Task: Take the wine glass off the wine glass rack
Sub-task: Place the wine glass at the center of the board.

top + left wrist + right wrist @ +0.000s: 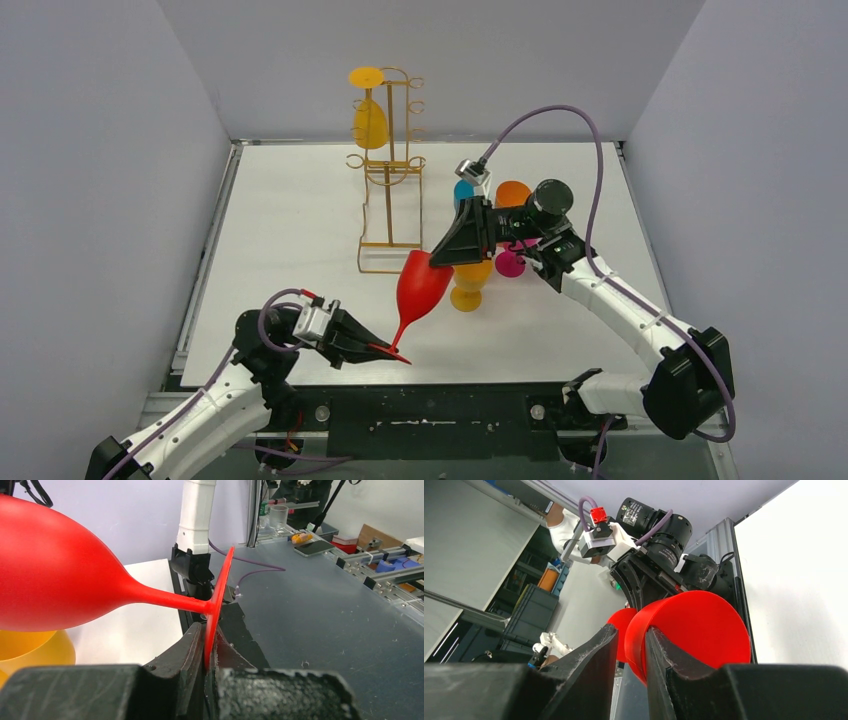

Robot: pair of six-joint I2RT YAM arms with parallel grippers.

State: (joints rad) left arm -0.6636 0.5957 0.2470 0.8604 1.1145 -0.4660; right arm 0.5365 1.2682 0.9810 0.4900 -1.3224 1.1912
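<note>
Left gripper [386, 348] was clenched on the thin edge of the foot [220, 595] of the red wine glass [420, 285], holding it at a slant with the bowl pointing away toward the right gripper [436, 260]. That gripper's two fingers [594, 655] stood on either side of the bowl's rim [636, 640], one inside and one outside. They had not yet pinched it.

The white table [300, 230] lay below. At its far side stood the gold wire rack [388, 178], with a yellow glass [370, 125] hanging from its top. The red wine glass was off the rack, its bowl just beside the front corner of the rack's base. Blue [463, 192], orange [512, 193], pink [510, 263] and yellow [470, 285] glasses stood clustered under the right arm.
</note>
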